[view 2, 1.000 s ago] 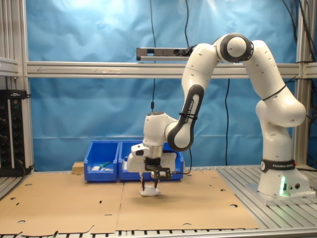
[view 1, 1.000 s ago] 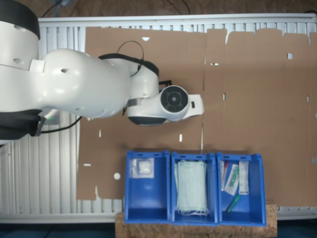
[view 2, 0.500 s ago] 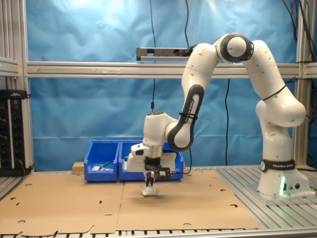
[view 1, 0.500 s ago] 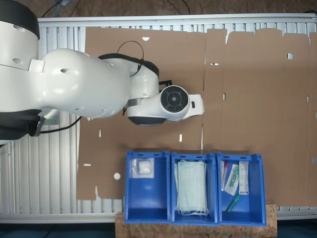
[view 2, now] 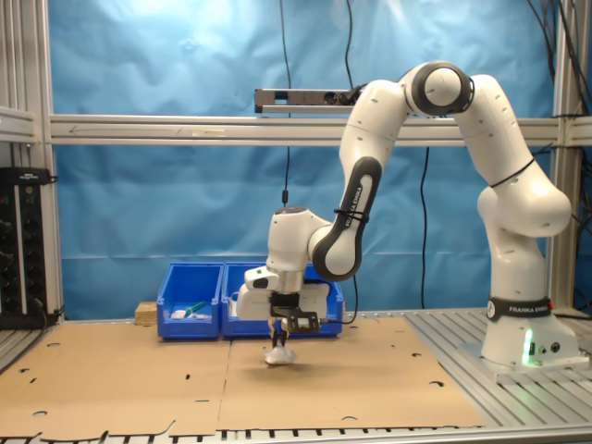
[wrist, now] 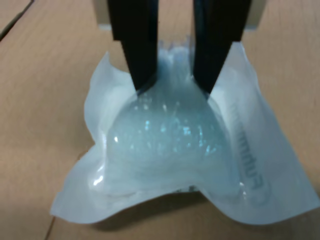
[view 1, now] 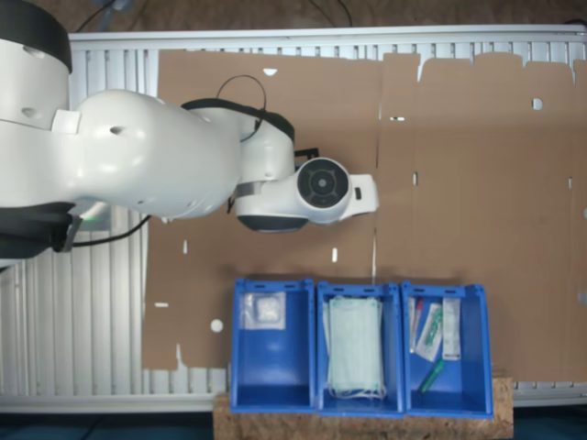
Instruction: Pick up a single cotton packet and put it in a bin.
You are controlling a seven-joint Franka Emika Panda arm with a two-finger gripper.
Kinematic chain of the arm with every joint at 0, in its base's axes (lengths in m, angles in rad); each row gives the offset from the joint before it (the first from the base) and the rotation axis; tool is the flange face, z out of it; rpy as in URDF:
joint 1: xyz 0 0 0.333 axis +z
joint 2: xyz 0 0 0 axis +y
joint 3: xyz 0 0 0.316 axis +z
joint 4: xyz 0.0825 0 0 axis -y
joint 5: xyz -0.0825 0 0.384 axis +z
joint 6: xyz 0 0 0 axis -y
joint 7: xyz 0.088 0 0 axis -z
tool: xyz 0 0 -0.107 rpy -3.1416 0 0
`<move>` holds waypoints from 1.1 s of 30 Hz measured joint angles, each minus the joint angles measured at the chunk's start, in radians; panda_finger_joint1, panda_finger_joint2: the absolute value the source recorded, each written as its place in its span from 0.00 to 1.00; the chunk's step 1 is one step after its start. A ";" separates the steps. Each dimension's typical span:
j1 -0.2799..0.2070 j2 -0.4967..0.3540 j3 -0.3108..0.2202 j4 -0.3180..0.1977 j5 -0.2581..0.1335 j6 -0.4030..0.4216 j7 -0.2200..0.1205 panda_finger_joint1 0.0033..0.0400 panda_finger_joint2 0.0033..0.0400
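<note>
Wrist view: we see our pincer [wrist: 172,82] clenched on the cotton packet [wrist: 175,145]. Second exterior view, lower centre: packet just above the cardboard surface [view 2: 120,379].

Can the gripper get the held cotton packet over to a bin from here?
Probably yes. The gripper pinches the cotton packet, and only bare cardboard lies between it and the open-top bin.

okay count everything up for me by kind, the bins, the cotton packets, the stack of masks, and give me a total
Blue bins: 3, first, second, third
Cotton packets: 2, one pinched in the gripper over the cardboard, one lying in the first bin
Mask stacks: 1, in the second bin
Total: 6
</note>
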State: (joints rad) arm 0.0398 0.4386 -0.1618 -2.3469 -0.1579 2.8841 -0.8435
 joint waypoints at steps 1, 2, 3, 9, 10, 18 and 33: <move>0.000 -0.003 0.000 -0.001 0.000 0.000 0.000 0.04 0.04; 0.000 -0.007 0.000 -0.003 0.000 0.000 0.000 0.04 0.04; 0.000 -0.012 0.000 -0.005 0.000 -0.001 0.000 0.04 0.04; 0.000 -0.063 0.000 -0.023 0.000 -0.022 0.000 0.04 0.04; 0.000 -0.074 0.000 -0.025 0.000 -0.029 0.000 0.04 0.04; 0.000 -0.185 -0.001 -0.028 0.000 -0.126 0.000 0.04 0.04; 0.000 -0.390 -0.074 -0.026 -0.029 -0.355 -0.006 0.04 0.04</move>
State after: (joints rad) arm 0.0397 0.0486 -0.2354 -2.3733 -0.1871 2.5287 -0.8493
